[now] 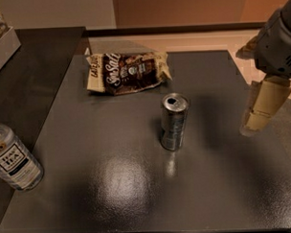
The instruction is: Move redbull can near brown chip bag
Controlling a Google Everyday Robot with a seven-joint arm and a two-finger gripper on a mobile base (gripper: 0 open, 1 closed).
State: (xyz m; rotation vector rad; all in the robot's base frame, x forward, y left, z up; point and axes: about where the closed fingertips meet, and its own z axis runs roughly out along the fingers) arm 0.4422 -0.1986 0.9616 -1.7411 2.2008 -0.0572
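Note:
The redbull can (174, 121), slim and silver-grey with a pull-tab top, stands upright near the middle of the dark table (114, 186). The brown chip bag (128, 72), dark brown with white script and cream ends, lies flat at the back of the table, a short way behind and left of the can. My gripper (260, 112) hangs at the right edge of the view, with cream-coloured fingers pointing down, well to the right of the can and apart from it. It holds nothing.
A clear bottle with a white label (13, 159) stands at the table's left front edge. A light box (1, 39) sits at the far left on a darker counter. The table's right edge runs just under the gripper.

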